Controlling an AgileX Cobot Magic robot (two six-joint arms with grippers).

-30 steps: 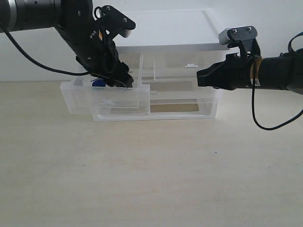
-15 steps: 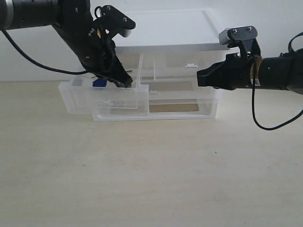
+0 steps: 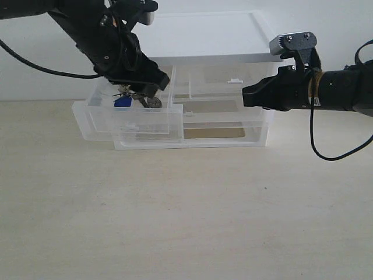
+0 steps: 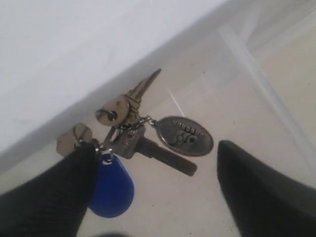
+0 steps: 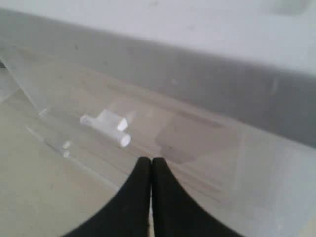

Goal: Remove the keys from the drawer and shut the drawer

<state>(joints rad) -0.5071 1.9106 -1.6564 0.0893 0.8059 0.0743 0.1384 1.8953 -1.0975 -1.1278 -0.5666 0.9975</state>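
Storage unit (image 3: 265, 125): clear plastic, standing on the table (image 3: 186, 221). The left fingertips are over its left half and the right fingertips are by its right end.
Drawer (image 3: 143, 123): the upper left one, pulled well out and open. Its floor is straight beneath the left fingers.
Left gripper (image 3: 145, 86): by far the nearer arm, poised over the open drawer. Its fingers (image 4: 54, 197) stand wide apart and clamp nothing.
Right gripper (image 3: 245, 96): well apart from the keys, at the unit's right end. Its fingers are pressed together on nothing, and the twin drawer's tab handle (image 5: 106, 126) is just ahead of their tips.
Keys (image 4: 143, 133): inside the drawer, spread across the gap between the left fingers. They crowd against one finger and sit clear of the other. They look to be lying on the floor, though I cannot rule out that they hang from that finger.
Long key (image 4: 163, 155): its shaft runs across the gap, from the crowded finger toward the free one.
Fob (image 4: 185, 136): a dark oval at mid-gap, the part nearest the free finger.
Blue tag (image 4: 113, 190): touching the crowded finger, its edge hidden behind it.
Judgement: the bunch is off-centre in the gap. A closing pinch would likely sweep it along the long key's axis, so shifting toward the tag side first seems wise.
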